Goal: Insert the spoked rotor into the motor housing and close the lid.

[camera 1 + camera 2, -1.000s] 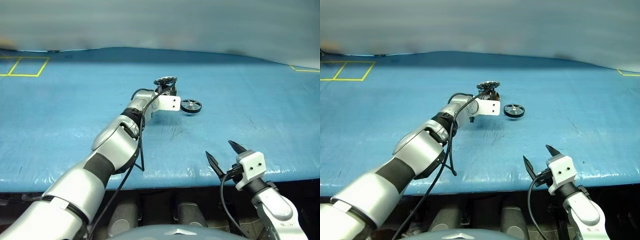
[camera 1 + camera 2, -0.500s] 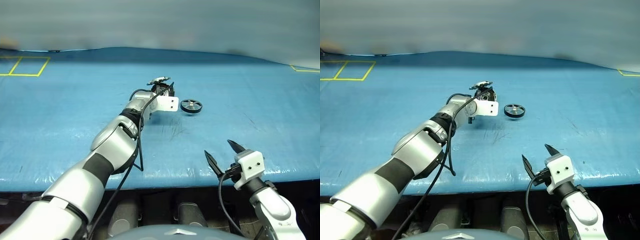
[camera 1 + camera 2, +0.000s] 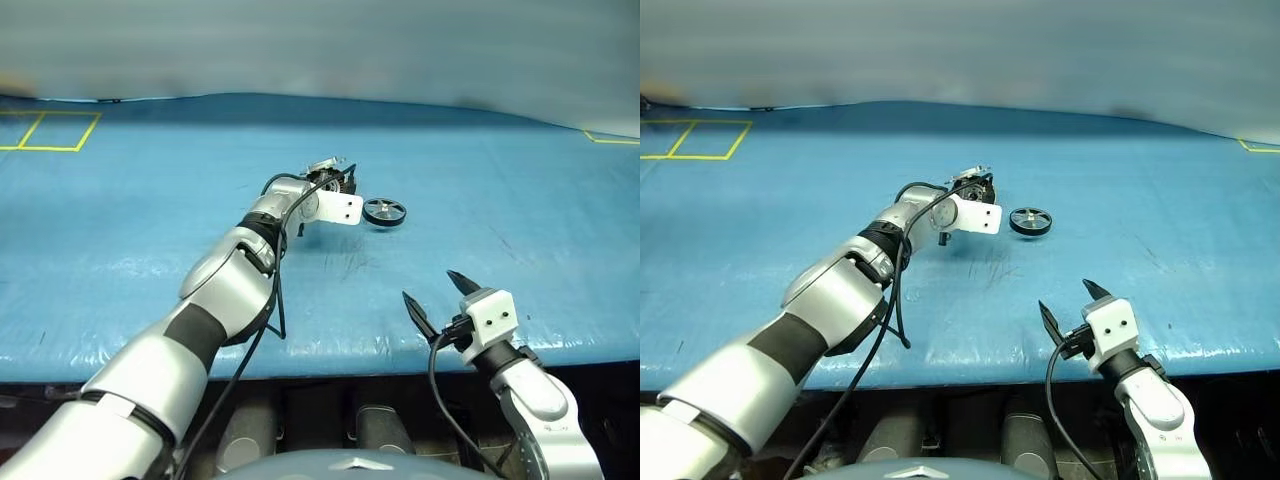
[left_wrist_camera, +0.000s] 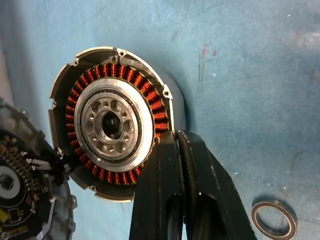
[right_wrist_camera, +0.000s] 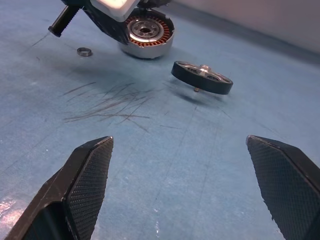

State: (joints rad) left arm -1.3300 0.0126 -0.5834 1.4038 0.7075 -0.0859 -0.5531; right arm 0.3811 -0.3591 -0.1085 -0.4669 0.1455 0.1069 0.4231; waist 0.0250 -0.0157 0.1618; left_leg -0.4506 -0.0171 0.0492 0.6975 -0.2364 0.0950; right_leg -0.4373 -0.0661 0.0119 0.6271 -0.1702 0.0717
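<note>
1. Blue sheeting [image 3: 150, 220] is covering the work table, with yellow tape lines [image 3: 50, 130] marking its far left corner.
2. Reaching toward the table's middle, the left gripper [image 4: 176, 145] is pinching the near rim of the motor housing [image 4: 112, 125], its two black fingers clamped together at the copper windings.
3. Beside the housing, the lid [image 4: 20, 190] is lying open, its dark inner face showing.
4. Just to the right, the spoked rotor [image 3: 383, 211] is sitting apart on the sheeting.
5. A small black ring [image 4: 273, 219] is lying near the housing.
6. Near the table's front edge, the right gripper [image 3: 438, 297] is hovering with fingers spread wide, grasping nothing.
</note>
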